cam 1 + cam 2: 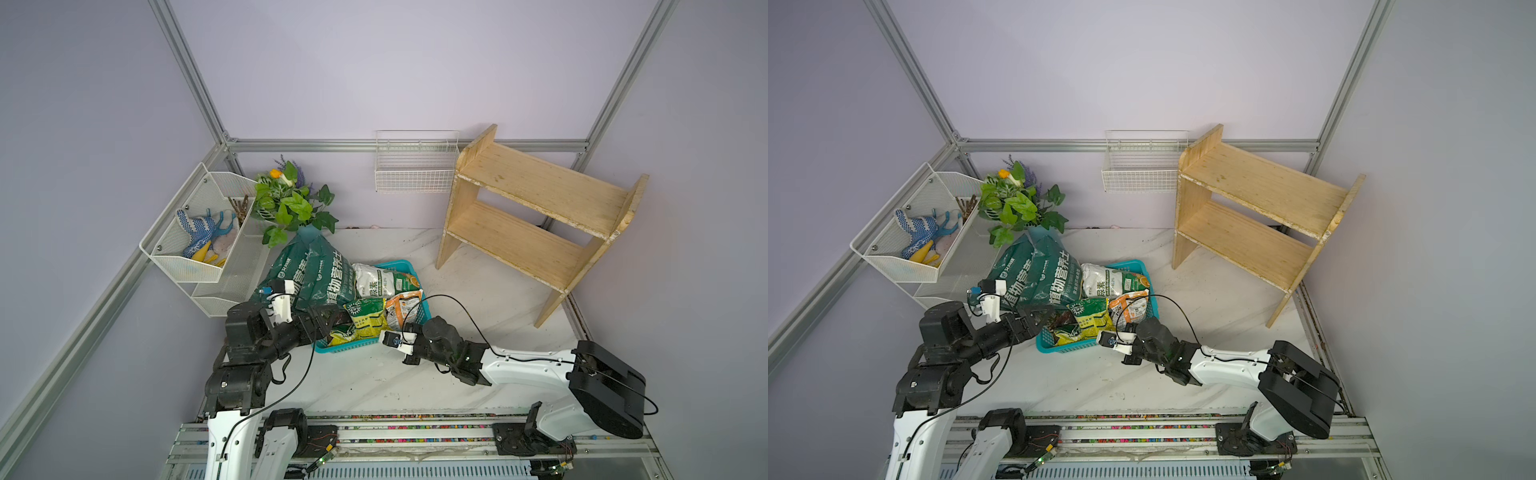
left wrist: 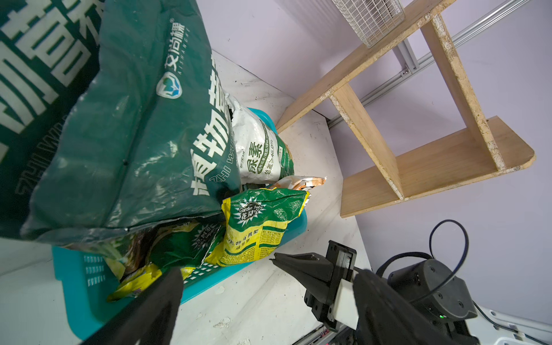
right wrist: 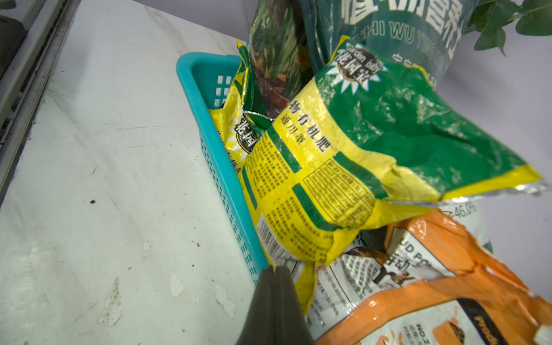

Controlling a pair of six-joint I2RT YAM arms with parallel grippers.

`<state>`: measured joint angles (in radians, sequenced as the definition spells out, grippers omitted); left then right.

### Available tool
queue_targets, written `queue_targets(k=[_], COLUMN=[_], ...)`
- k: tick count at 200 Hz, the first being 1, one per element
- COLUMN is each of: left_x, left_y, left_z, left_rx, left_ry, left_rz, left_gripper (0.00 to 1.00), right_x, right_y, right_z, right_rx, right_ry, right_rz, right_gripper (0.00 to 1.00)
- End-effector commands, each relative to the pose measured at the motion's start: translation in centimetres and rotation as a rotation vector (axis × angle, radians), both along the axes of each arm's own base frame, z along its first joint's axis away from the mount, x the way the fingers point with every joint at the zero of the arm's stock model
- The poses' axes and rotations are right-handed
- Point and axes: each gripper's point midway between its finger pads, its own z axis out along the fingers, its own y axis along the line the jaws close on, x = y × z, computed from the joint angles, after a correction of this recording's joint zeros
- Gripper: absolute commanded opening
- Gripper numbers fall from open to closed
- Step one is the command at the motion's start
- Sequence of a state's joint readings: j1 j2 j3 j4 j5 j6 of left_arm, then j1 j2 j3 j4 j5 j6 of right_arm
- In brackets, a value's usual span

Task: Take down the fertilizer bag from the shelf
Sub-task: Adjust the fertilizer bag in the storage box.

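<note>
Marble tabletop (image 1: pixel 478 291) carries every item listed below.

1. Shelf: the shelf (image 1: pixel 540 187) stands well apart from my right gripper (image 3: pixel 274 270), off to its outer side, away from my left gripper (image 1: pixel 330 316). Both top views show its 2 tiers bare.
2. Bag: the green-and-yellow fertilizer bag (image 3: pixel 343 149) lies on top of other bags in the teal basket (image 3: pixel 191 62), directly ahead of my right fingertips. Its barcode end is nearest them, at the basket's near rim. Its long axis runs away from the fingertips, deeper into the basket.
3. Right hand: my jaws are fully closed with nothing visible between them. The tip sits just beside the bag's barcode corner. I cannot tell whether it touches.
4. Left hand: my jaws stand apart and hold nothing. This hand hovers at the basket's corner, on the far side of the bag from my right hand.
5. Judgement: the take-down looks complete, since the bag is off the shelf. My right arm is the nearer one to both bag and shelf. Any further handling turns on a straight-ahead reach to the barcode end.
</note>
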<state>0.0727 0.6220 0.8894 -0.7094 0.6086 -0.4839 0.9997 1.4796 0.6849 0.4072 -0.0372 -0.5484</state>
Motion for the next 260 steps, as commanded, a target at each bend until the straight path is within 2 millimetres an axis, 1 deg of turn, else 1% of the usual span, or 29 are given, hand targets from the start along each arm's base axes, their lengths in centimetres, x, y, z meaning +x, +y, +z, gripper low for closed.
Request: queue_targets(k=[1,22,31,34,46,64,86,95,108,119,132,153,165,168,170,172,174,177,178,179,189,190,197,205,217,232,238,246,260], left_x=[-0.1,0.0,0.0,-0.1,-0.1,-0.1,-0.1,-0.1,-0.1,-0.1,-0.1,0.1,0.3,0.3,0.4,0.4,0.4,0.5,0.5,0.5,0.3,0.3,0.2,0.1,0.1,0.2,0.1,0.0,0.5], left_y=[0.3,0.4,0.4,0.4,0.4,0.4,0.4,0.4,0.4,0.4,0.5,0.9,1.7,1.9,2.1,2.3,2.5,2.8,2.9,3.0,3.4,3.4,3.8,4.7,6.4,9.3,10.5,12.0,13.4], left_z=[-0.1,-0.1,-0.1,-0.1,-0.1,0.0,0.0,0.0,-0.1,-0.1,-0.1,-0.3,-0.4,-0.4,-0.4,-0.4,-0.5,-0.4,-0.5,-0.5,-0.2,-0.1,-0.1,-0.3,-1.1,-2.6,-3.4,-4.8,-7.6], left_rx=[0.018,0.018,0.018,0.018,0.018,0.018,0.018,0.017,0.017,0.017,0.018,0.018,0.018,0.017,0.018,0.018,0.018,0.016,0.016,0.016,0.019,0.020,0.024,0.034,0.046,0.052,0.047,0.045,0.039], left_ry=[0.005,0.006,0.006,0.005,0.005,0.001,0.002,0.003,0.003,0.003,0.002,0.011,0.013,0.013,0.013,0.013,0.014,0.013,0.014,0.014,-0.004,-0.008,-0.025,-0.038,-0.043,-0.030,-0.015,0.001,-0.002], left_rz=[0.014,0.016,0.017,0.018,0.020,0.020,0.019,0.019,0.018,0.019,0.025,0.054,0.099,0.112,0.124,0.138,0.150,0.168,0.175,0.180,0.200,0.201,0.223,0.285,0.391,0.570,0.649,0.747,0.828], left_gripper=[0.94,0.94,0.94,0.94,0.95,0.95,0.95,0.95,0.95,0.95,0.96,0.99,1.00,1.00,1.00,1.00,1.00,1.00,1.00,1.00,1.00,1.00,1.00,1.00,1.00,1.00,1.00,1.00,1.00], right_x=[0.8,1.6,1.8,1.9,2.5,3.2,4.9,5.3,5.8,5.8,5.6,4.8,3.9,3.8,3.5,3.3,3.2,2.9,2.7,2.7,1.7,1.6,1.2,0.9,0.8,1.6,2.1,2.8,4.7], right_y=[0.6,1.1,1.4,1.6,1.8,1.8,0.1,-0.5,-1.4,-1.6,-1.6,-1.7,-1.9,-1.9,-2.0,-2.0,-2.1,-2.2,-2.2,-2.2,-2.7,-2.8,-3.2,-3.9,-5.2,-7.4,-8.3,-9.5,-12.2], right_z=[1.6,1.5,1.8,0.8,0.0,-2.1,-5.0,-6.0,-6.8,-6.7,-5.9,-3.7,-1.6,-1.6,-0.1,0.4,0.5,1.2,1.6,1.6,3.5,4.0,5.2,6.6,8.2,9.4,9.6,9.6,9.2], right_rx=[0.068,0.077,0.084,0.064,0.040,-0.033,-0.127,-0.161,-0.187,-0.181,-0.153,-0.087,-0.025,-0.022,0.014,0.030,0.033,0.055,0.068,0.068,0.130,0.144,0.183,0.228,0.279,0.326,0.337,0.335,0.325], right_ry=[0.009,0.007,0.003,0.015,0.026,0.037,0.029,0.014,0.000,0.004,0.010,0.019,0.013,0.016,0.006,0.003,0.003,-0.001,-0.002,-0.002,-0.016,-0.020,-0.028,-0.039,-0.060,-0.098,-0.114,-0.133,-0.148], right_rz=[-0.048,-0.071,-0.071,-0.072,-0.095,-0.131,-0.259,-0.291,-0.337,-0.351,-0.345,-0.325,-0.289,-0.282,-0.271,-0.264,-0.262,-0.249,-0.240,-0.240,-0.210,-0.206,-0.202,-0.210,-0.250,-0.351,-0.399,-0.464,-0.599], right_gripper=[0.00,0.00,0.00,0.00,0.00,0.00,0.00,0.00,0.00,0.00,0.00,0.00,0.00,0.00,0.00,0.00,0.00,0.05,0.08,0.08,0.22,0.24,0.26,0.27,0.31,0.44,0.48,0.50,0.50])
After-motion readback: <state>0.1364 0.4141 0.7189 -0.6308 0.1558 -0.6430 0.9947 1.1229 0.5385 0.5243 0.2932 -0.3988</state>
